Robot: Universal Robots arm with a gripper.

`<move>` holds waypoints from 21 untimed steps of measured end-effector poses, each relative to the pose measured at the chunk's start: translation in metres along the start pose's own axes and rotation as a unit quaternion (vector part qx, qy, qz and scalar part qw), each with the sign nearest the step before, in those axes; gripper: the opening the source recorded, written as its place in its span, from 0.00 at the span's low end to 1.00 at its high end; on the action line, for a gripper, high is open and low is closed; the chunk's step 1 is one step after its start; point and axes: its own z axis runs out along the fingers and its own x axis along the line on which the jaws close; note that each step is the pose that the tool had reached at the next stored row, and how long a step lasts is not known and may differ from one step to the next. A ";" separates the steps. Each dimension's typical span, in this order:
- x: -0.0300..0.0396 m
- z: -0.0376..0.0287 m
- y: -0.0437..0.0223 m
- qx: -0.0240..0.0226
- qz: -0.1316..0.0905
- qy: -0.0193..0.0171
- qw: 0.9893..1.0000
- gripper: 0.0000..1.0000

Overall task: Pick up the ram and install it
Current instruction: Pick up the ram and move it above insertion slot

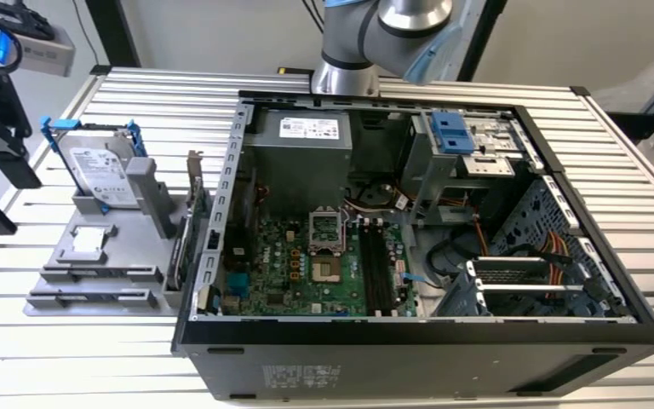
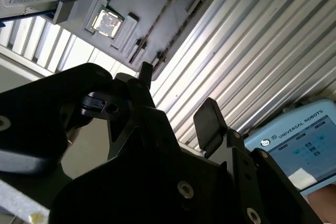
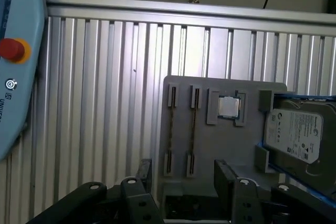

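While the gripper (image 3: 182, 166) gapes, the ram (image 3: 191, 129) lies beyond its fingers (image 3: 224, 176).

Ribbed silver across slatted aluminium bench top (image 1: 168, 81); matte grey on moulded plastic tray (image 1: 88, 281); silver with blue handles on boxy hard drive (image 1: 100, 175); green circuit-patterned motherboard (image 1: 293, 264) inside black computer case (image 1: 418, 358); black two-finger gripper (image 3: 184, 177); pale blue pendant (image 3: 21, 87)

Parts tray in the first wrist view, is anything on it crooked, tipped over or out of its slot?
Nothing stands out. Both ram sticks sit straight and parallel in their slots on the grey tray, the processor chip lies square in its pocket, and the hard drive rests in its cradle. The open pincer holds nothing.
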 end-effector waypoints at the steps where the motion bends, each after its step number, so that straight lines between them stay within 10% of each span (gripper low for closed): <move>1: -0.0001 0.0004 0.0000 0.000 0.000 0.000 1.000 1.00; 21: -0.0044 0.0063 -0.0022 0.000 0.000 0.000 1.000 1.00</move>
